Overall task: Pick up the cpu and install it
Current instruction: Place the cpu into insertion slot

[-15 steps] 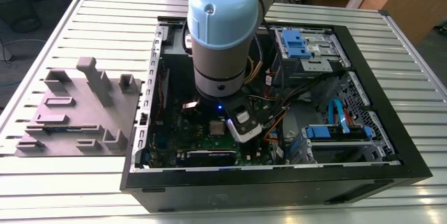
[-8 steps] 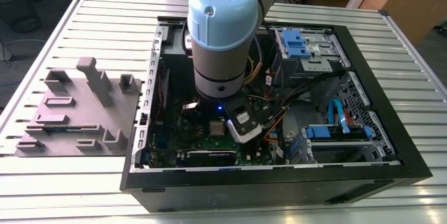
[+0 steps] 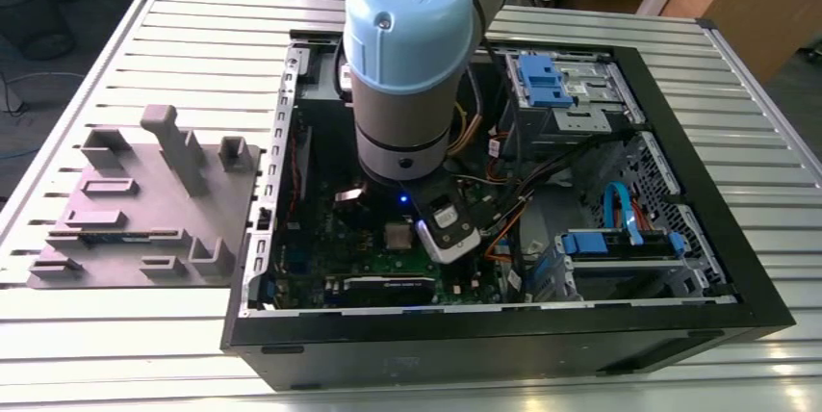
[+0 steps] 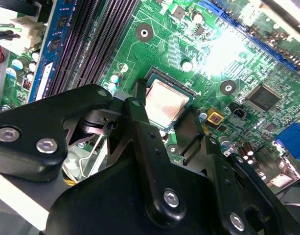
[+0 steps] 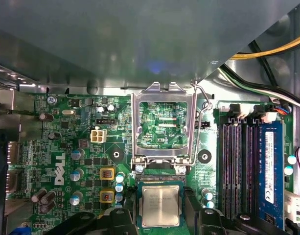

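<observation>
The cpu (image 5: 160, 205) (image 4: 165, 102), a small square chip with a pale metal top, lies level in the black socket on the green motherboard (image 5: 71, 147). My gripper (image 5: 160, 218) (image 4: 162, 111) reaches down over it inside the open computer case (image 3: 719, 306). Its black fingers (image 5: 126, 220) press against two opposite sides of the chip, so it is shut on the cpu. The socket's metal load plate (image 5: 164, 90) and its wire lever (image 5: 201, 122) are swung open beside the socket. In the exterior view the socket shows just left of the gripper.
Long black memory slots (image 5: 235, 166) and a blue memory stick (image 5: 269, 166) run close beside the socket. Yellow and black cables (image 5: 267, 54) hang near the case wall. A grey parts fixture (image 3: 141, 200) sits on the slatted table at the exterior view's left. Blue drive brackets (image 3: 546, 80) line the case.
</observation>
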`<state>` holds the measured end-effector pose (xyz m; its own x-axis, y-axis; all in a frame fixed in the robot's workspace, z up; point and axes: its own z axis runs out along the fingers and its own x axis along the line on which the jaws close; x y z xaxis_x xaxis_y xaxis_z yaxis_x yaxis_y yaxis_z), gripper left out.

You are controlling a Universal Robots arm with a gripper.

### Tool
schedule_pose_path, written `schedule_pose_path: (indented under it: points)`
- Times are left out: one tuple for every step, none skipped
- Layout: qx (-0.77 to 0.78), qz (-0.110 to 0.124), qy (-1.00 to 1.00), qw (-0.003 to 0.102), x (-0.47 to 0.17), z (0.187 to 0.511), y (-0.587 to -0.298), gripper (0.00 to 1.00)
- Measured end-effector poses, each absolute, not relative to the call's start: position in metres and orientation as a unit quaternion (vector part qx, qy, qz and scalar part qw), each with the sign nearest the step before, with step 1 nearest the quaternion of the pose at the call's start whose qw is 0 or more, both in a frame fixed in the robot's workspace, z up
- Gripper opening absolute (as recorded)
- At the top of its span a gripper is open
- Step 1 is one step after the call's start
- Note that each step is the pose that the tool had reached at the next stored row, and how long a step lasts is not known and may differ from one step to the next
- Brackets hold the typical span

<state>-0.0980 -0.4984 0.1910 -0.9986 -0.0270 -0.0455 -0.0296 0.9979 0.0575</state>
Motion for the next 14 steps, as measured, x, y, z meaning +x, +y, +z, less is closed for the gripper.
schedule_pose_path:
  points:
    - [-0.014, 0.029, 0.999, 0.022, -0.0981, 0.1906, -0.4984, 0.48]
    - [-0.014, 0.029, 0.999, 0.022, -0.0981, 0.1901, -0.4984, 0.48]
    - [-0.014, 0.029, 0.999, 0.022, -0.0981, 0.1898, -0.4984, 0.48]
    - [-0.014, 0.029, 0.999, 0.022, -0.0981, 0.1897, -0.4984, 0.48]
    - [-0.014, 0.029, 0.999, 0.022, -0.0981, 0.1895, -0.4984, 0.48]
    - [-0.014, 0.029, 0.999, 0.022, -0.0981, 0.1893, -0.4984, 0.48]
    - [-0.014, 0.029, 0.999, 0.022, -0.0981, 0.1891, -0.4984, 0.48]
    - [-0.014, 0.029, 0.999, 0.022, -0.0981, 0.1887, -0.4984, 0.48]
    - [-0.014, 0.029, 0.999, 0.022, -0.0981, 0.1885, -0.4985, 0.48]
    - [-0.014, 0.029, 0.999, 0.022, -0.0982, 0.1885, -0.4985, 0.48]
    - [-0.014, 0.029, 0.999, 0.022, -0.0981, 0.1884, -0.4985, 0.48]
    - [-0.014, 0.029, 0.999, 0.022, -0.0981, 0.1883, -0.4984, 0.48]
    - [-0.014, 0.029, 0.999, 0.022, -0.0981, 0.1882, -0.4984, 0.48]
    - [-0.014, 0.029, 0.999, 0.022, -0.0981, 0.1882, -0.4984, 0.48]
